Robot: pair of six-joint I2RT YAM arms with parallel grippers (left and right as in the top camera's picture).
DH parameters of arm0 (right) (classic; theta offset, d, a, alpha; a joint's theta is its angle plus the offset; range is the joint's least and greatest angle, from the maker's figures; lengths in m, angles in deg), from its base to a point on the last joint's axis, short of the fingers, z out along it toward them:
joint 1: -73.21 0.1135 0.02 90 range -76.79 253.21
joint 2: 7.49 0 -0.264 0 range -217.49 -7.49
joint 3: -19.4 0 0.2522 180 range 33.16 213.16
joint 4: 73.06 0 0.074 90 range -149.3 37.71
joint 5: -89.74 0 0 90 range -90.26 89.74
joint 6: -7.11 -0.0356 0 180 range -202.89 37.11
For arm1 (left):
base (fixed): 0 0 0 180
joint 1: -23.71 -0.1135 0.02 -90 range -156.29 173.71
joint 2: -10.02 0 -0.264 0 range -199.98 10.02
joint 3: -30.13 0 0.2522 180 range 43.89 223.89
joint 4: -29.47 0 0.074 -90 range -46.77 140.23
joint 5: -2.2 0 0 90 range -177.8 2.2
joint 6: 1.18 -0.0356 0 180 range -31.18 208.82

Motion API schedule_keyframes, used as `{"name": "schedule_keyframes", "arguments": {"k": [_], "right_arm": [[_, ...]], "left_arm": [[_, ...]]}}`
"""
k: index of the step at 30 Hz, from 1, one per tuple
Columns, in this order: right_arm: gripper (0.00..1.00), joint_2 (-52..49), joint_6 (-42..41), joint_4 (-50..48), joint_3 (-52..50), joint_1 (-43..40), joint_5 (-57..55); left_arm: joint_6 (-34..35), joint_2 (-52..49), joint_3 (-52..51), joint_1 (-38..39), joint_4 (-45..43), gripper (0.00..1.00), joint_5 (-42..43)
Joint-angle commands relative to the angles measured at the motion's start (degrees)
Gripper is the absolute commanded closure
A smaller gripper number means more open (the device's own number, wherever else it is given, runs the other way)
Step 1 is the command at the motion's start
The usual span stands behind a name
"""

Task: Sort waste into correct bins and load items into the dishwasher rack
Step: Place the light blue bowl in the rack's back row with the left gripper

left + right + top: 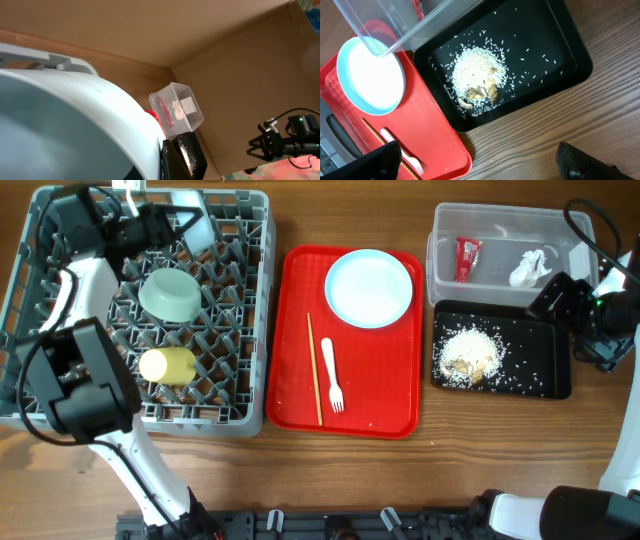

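Observation:
My left gripper (172, 227) is over the back of the grey dishwasher rack (250, 300), shut on a small pale bowl (196, 230). That bowl fills the left wrist view (65, 130). A second pale bowl (170, 292) and the yellow-green cup (167, 365) lie in the rack. The blue plate (368, 287), chopsticks (314, 370) and white fork (332, 375) lie on the red tray (390, 395). The clear tub (500, 225) holds the red wrapper (467, 258) and the tissue (530, 268). Food scraps (468, 357) lie in the black tray (530, 375). My right gripper (480, 167) is open and empty above the table.
The right arm (585, 310) stands at the table's right edge beside the tub and black tray. Loose rice grains are scattered across the black tray (545, 45). The red tray's corner (455, 155) lies far from my right gripper's left finger. Cardboard walls (240, 80) stand behind the table.

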Motion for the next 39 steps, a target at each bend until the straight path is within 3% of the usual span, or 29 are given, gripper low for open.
{"name": "schedule_keyframes", "arguments": {"k": [1,2,4,6,10,14,24,28,32,35,39], "right_arm": [[0.00,1.16,0.63,0.35,0.94,-0.17,0.76],[0.00,1.16,0.63,0.44,0.94,-0.17,0.79],[0.00,1.16,0.61,0.50,0.94,-0.17,0.79],[0.00,1.16,0.61,0.63,0.94,-0.17,0.79],[0.00,1.16,0.59,0.87,0.94,-0.17,0.79],[0.00,1.16,0.61,0.87,0.94,-0.17,0.79],[0.00,1.16,0.74,1.07,0.94,-0.17,0.79],[0.00,1.16,0.81,1.11,0.94,-0.17,0.79],[0.00,1.16,0.79,1.09,0.94,-0.17,0.76],[0.00,1.16,0.81,1.09,0.94,-0.17,0.79],[0.00,1.16,1.14,1.09,0.94,-0.17,0.76]], "left_arm": [[0.81,-1.84,0.59,-0.17,-0.81,0.96,0.92],[0.81,-1.92,0.59,-0.31,-0.83,0.96,0.04],[0.83,-1.92,0.59,-1.07,-0.79,0.84,-0.52],[0.76,-1.92,0.59,-2.21,0.55,0.62,-0.79],[0.57,-1.92,0.59,-5.11,5.55,0.42,-2.67],[0.66,-1.92,0.59,-9.53,9.22,0.00,-2.69],[-1.11,3.45,0.59,-17.42,20.46,0.00,-3.37],[-6.03,13.86,0.59,-14.80,31.15,0.00,-17.11],[-8.41,26.36,0.59,-4.66,48.74,0.00,-41.59],[-8.04,32.44,0.59,6.86,57.96,0.00,-53.20],[-8.28,32.94,0.57,20.17,64.24,0.00,-54.95]]}}
